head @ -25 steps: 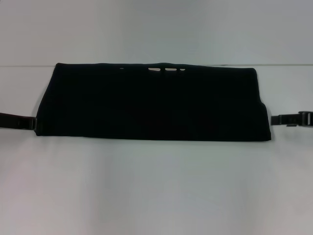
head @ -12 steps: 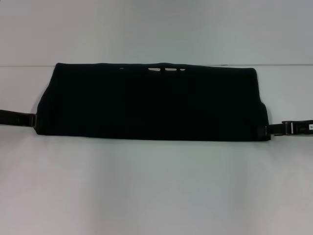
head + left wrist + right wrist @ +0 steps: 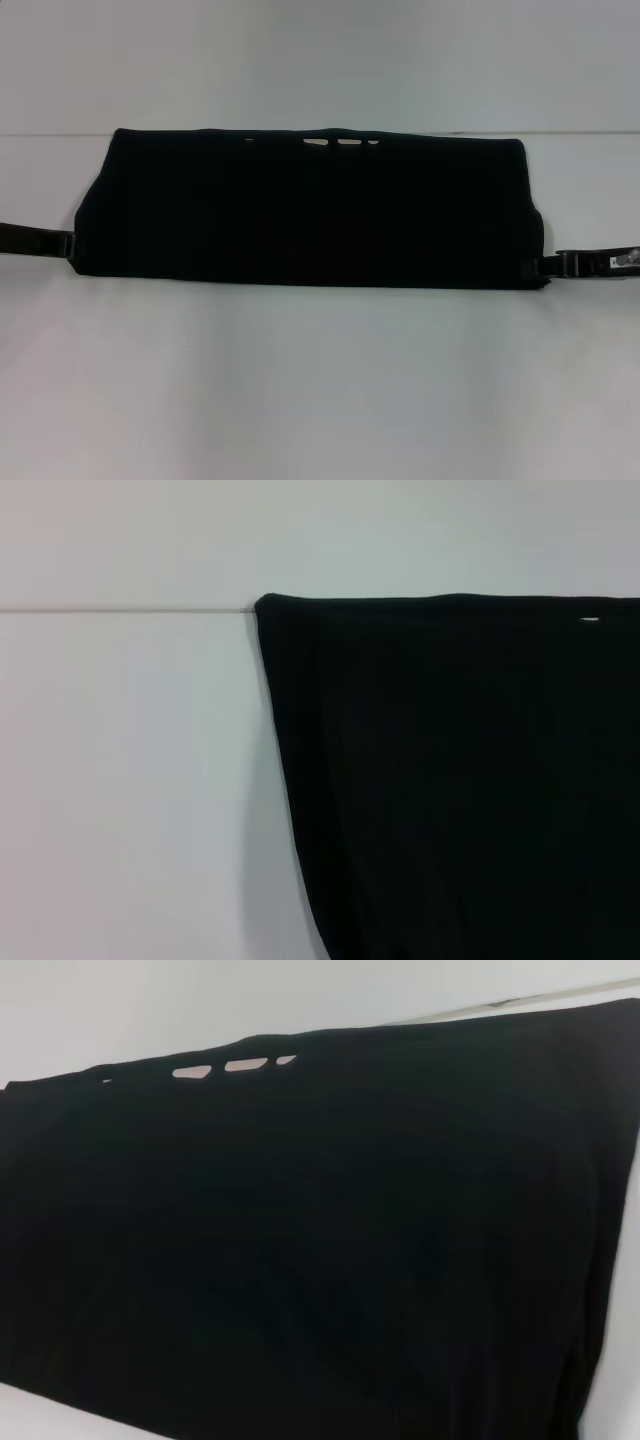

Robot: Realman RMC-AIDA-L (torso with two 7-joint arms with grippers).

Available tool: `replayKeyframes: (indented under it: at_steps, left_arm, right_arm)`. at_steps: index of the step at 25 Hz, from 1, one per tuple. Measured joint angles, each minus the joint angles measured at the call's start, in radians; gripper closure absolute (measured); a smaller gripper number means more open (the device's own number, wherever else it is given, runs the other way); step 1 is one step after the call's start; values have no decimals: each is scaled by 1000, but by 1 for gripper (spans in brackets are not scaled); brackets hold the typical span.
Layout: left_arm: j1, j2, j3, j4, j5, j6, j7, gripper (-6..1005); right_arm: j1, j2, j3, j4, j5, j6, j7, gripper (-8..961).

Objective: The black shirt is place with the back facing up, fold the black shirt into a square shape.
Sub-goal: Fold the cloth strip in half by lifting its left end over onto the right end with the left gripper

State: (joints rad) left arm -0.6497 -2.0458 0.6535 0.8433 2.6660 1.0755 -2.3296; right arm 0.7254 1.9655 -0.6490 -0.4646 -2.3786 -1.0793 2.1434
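Left gripper [image 3: 72, 246] low at the left side, arm reaching in level from the left edge — right gripper [image 3: 545, 265] low at the right side, arm stretched in level from the right edge

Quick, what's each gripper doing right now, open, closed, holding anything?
Left gripper: at the black shirt's left edge; open or shut cannot be told.
Right gripper: at the shirt's right lower corner; cannot be told.
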Motion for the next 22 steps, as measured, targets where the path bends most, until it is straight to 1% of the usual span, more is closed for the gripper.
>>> replayKeyframes:
  at_steps: [5,10,16,22]
  left_arm:
    - [0,2,0,1,1,1,1,1000]
    - [8,6,-5,20,2,35,1,1000]
    - [29,-1,-6,63,1,82,-2,1000]
    - [49,-2,-9,95,-5,144,-2,999]
  right_arm:
    - [-9,4,0,-10,5,4,-3,760]
    - [-14,-5,7,-11,6,-5,-16,943]
    - [-23,-15,8,-12,6,-18,-29,949]
    - [-48,-25,14,-32,9,-55,-45,954]
